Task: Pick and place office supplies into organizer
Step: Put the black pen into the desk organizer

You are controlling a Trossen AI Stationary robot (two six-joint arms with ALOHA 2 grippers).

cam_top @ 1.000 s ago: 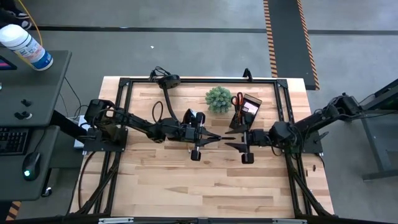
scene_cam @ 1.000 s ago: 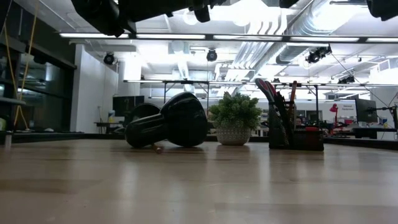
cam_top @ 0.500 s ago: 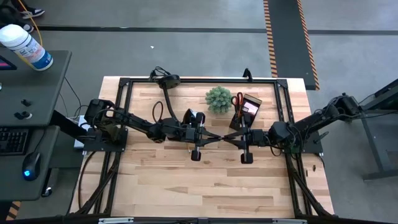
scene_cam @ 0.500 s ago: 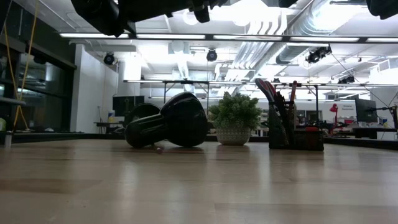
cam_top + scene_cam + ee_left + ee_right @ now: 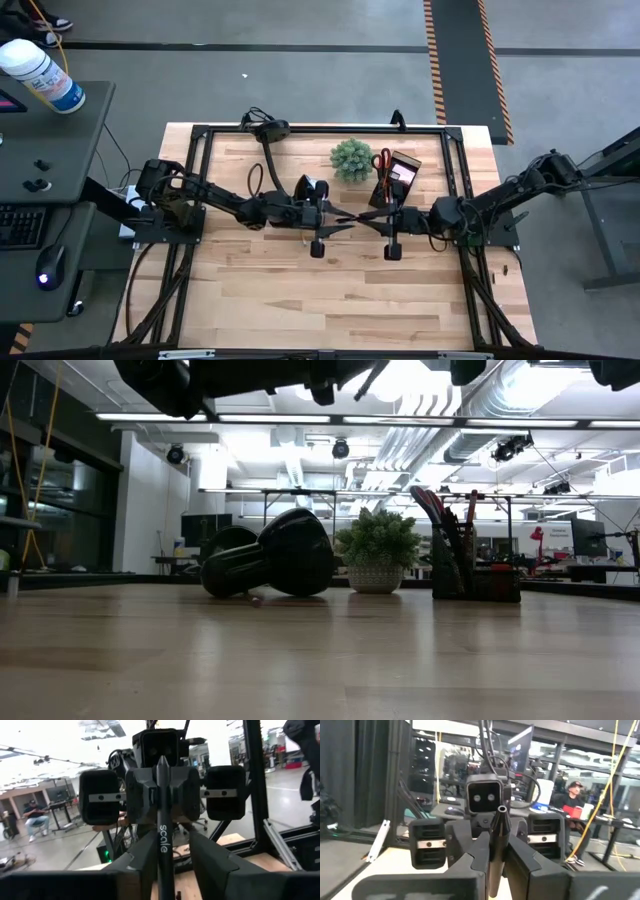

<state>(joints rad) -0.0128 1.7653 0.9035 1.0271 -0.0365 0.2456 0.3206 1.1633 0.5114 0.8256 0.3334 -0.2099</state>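
Left to right: above mid-worktop [image 5: 260,290] the left end effector [image 5: 338,226] has its fingers spread loosely around a dark pen [image 5: 163,825], whose other end the right end effector [image 5: 372,222] pinches, so this looks like a mid-air handover. The organizer [image 5: 396,180], beside the plant [image 5: 352,159], already holds the red-handled scissors [image 5: 384,162] and pink pad [image 5: 402,173]. Dropping this pen in seems the main step left.

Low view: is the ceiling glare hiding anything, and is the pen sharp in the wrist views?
Low view: bright ceiling strips leave the black object left of the plant and organizer as dark silhouettes. Left wrist view: the pen is sharp, its lettering readable; the room behind is washed out. Right wrist view: pen sharp, background soft.
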